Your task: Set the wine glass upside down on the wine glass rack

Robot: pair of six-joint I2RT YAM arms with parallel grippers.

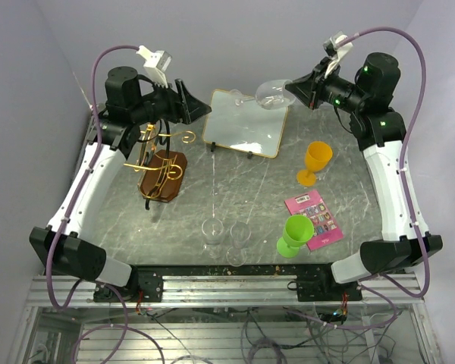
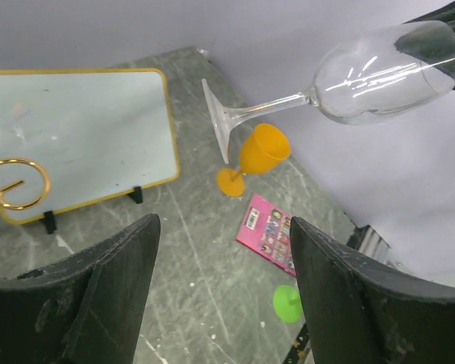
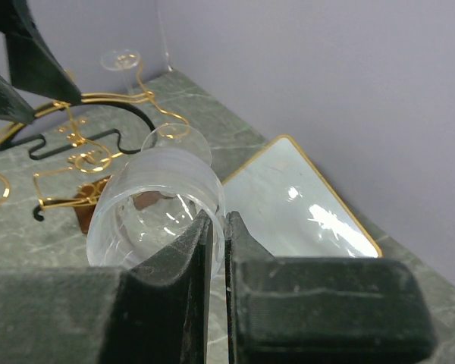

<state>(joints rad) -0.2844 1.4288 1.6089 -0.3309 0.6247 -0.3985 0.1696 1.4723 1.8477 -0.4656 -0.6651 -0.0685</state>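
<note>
A clear wine glass (image 1: 271, 92) hangs on its side in the air over the table's back edge, foot pointing left. My right gripper (image 1: 294, 89) is shut on its rim, one finger inside the bowl (image 3: 155, 201) and one outside. From the left wrist, the wine glass (image 2: 379, 72) lies across the upper right. The wine glass rack (image 1: 161, 163), gold wire on a dark oval wooden base, stands at the left. My left gripper (image 1: 201, 106) hovers open above and beyond the rack, holding nothing; its fingers (image 2: 129, 250) stand wide apart, left of the glass's foot.
A gold-framed white board (image 1: 246, 121) stands at the back centre under the glass. An orange goblet (image 1: 316, 161), a pink card (image 1: 315, 218) and a green goblet (image 1: 296, 233) are on the right. Two clear glasses (image 1: 212, 231) stand near the front edge.
</note>
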